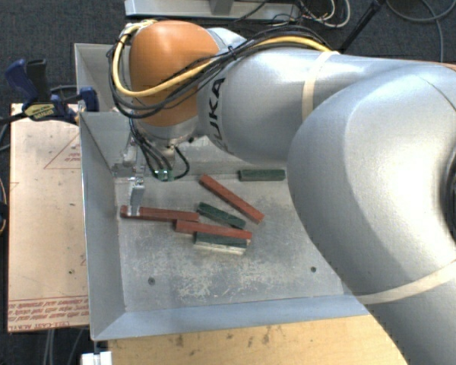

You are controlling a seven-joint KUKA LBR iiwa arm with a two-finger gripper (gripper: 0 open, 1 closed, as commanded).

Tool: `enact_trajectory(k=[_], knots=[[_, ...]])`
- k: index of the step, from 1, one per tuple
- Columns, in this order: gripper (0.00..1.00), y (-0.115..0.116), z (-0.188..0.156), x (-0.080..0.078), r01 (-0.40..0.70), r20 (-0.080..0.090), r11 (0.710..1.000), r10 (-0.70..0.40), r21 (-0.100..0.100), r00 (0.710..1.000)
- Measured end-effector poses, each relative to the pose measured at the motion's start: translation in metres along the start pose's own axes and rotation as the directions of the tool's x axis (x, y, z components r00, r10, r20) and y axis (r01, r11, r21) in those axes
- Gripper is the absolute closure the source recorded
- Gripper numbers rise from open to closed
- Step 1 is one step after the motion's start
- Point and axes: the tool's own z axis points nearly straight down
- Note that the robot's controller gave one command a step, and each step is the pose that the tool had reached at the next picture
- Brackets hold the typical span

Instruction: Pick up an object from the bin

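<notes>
Red-brown stick point(167, 215) ends hidden under the gripper point(137, 201), whose spread I cannot tell.

Heap of bars point(213, 230) in the bin point(213, 291), gripper point(137, 198) at its left end (lone bar point(261, 175) behind, apart).

A robotics lab is showing: an arm point(349, 128) is hanging over a bin point(213, 284), cables point(328, 0) trailing on carpet point(53, 14) behind it.

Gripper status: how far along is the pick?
Done: gripper is down at the left end of a long red-brown bar by the left wall of the bin. In hand: nothing seen held; the bar lies flat on the floor. Left: grasp and lift.
</notes>
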Motion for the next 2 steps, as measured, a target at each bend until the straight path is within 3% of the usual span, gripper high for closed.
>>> enact_trajectory(k=[1,2], knots=[[0.0,-0.001,-0.006,-0.002,-0.003,0.008,1.0,0.003,-0.002,1.0],[1.0,-0.028,0.068,0.062,-0.088,0.023,0.996,0.088,-0.01,0.996]])
